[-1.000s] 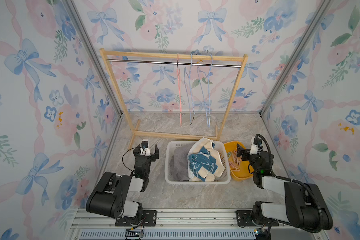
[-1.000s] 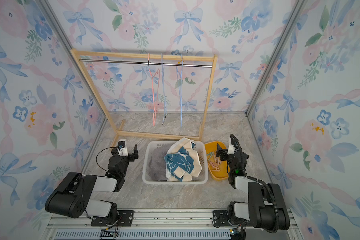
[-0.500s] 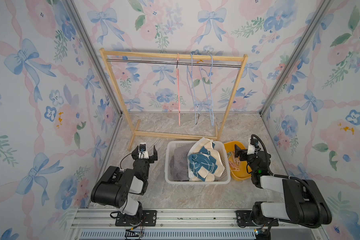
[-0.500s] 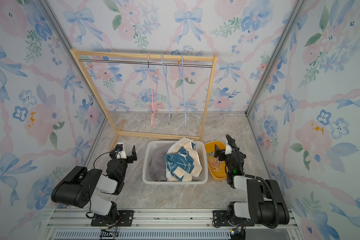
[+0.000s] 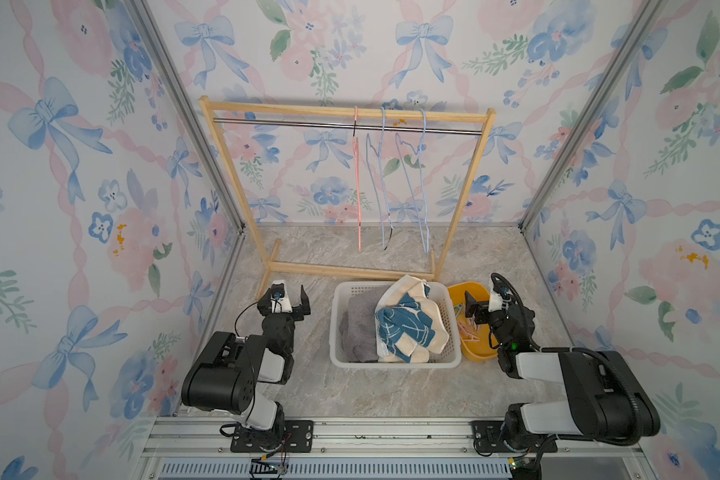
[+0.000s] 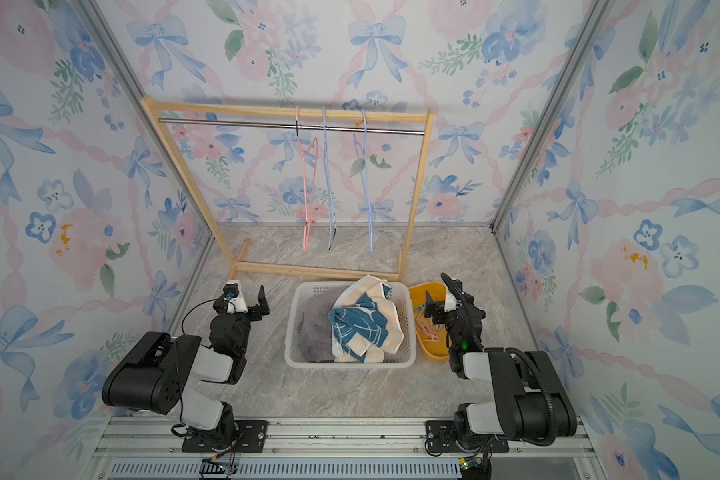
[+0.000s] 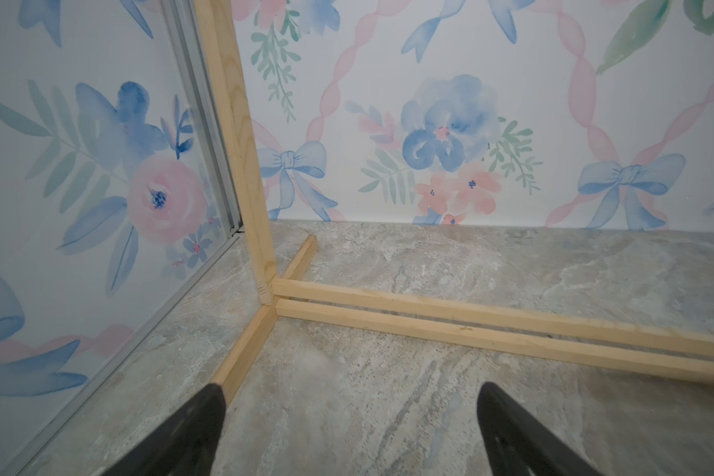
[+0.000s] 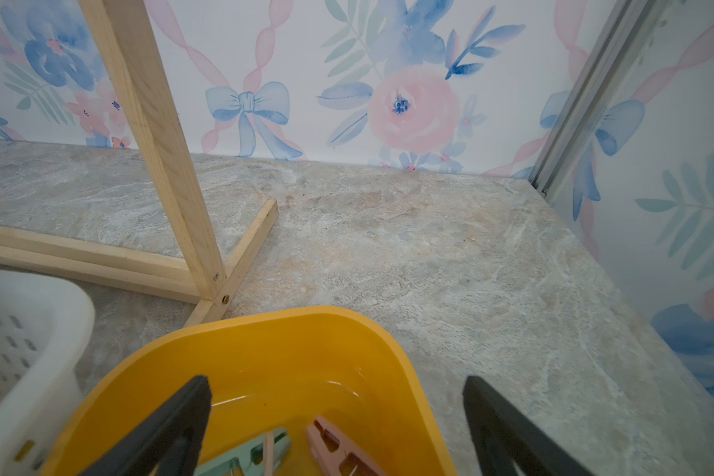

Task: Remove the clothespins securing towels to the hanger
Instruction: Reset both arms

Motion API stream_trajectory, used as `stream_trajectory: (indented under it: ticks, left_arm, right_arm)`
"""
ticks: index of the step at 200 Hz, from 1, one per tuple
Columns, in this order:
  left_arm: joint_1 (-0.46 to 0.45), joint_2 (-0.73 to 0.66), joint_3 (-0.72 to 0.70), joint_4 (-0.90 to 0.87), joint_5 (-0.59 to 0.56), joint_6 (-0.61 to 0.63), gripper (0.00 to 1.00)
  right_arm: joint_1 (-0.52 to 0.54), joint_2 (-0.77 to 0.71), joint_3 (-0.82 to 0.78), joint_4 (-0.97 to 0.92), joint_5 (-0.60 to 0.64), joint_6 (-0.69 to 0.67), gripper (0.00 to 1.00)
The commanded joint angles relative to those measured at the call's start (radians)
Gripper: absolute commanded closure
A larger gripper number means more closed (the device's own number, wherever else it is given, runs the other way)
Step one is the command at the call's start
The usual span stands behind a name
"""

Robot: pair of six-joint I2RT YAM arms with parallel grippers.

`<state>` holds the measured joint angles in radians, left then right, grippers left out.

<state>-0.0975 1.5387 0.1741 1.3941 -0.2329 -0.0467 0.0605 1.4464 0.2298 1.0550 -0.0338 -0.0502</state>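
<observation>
Inside perforated plastic basket (image 5: 391, 365): crumpled terry towels (image 5: 408, 328); left pincer (image 5: 292, 291), right pincer (image 5: 482, 293) released.

The basket (image 5: 336, 328) is sitting mid-counter (image 5: 391, 386), holding the towels (image 5: 408, 328). The tub (image 5: 470, 287) is sitting just right of it, holding the clothespins (image 5: 468, 331). The rack (image 5: 350, 112) is standing behind both, hangers (image 5: 382, 183) hanging from it.

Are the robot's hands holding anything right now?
No. The left gripper and the right gripper are both open and empty; the right one hangs above the yellow bowl.
</observation>
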Motion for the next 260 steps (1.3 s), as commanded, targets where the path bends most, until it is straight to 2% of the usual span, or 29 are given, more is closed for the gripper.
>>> stream_trajectory:
  ticks: [1, 37, 76, 91, 119, 260]
  left_arm:
    - [0.006, 0.011, 0.012, -0.040, 0.034, -0.033, 0.02]
    - [0.005, 0.010, 0.011, -0.041, 0.035, -0.033, 0.02]
    - [-0.010, 0.009, 0.011, -0.041, 0.008, -0.020, 0.02]
    - [-0.017, 0.010, 0.011, -0.041, -0.004, -0.014, 0.02]
    - [-0.046, 0.009, 0.011, -0.041, -0.054, 0.003, 0.02]
    - [-0.036, 0.012, 0.014, -0.041, -0.031, 0.001, 0.02]
  right_arm:
    - [0.015, 0.075, 0.027, 0.078, 0.029, -0.024, 0.02]
    - [0.001, 0.092, 0.117, -0.079, 0.041, -0.005, 0.03]
    - [-0.002, 0.101, 0.128, -0.083, 0.046, 0.002, 0.02]
    - [-0.055, 0.097, 0.168, -0.168, 0.000, 0.055, 0.03]
    - [-0.050, 0.101, 0.164, -0.152, 0.018, 0.053, 0.02]
    - [-0.045, 0.101, 0.162, -0.149, 0.028, 0.050, 0.02]
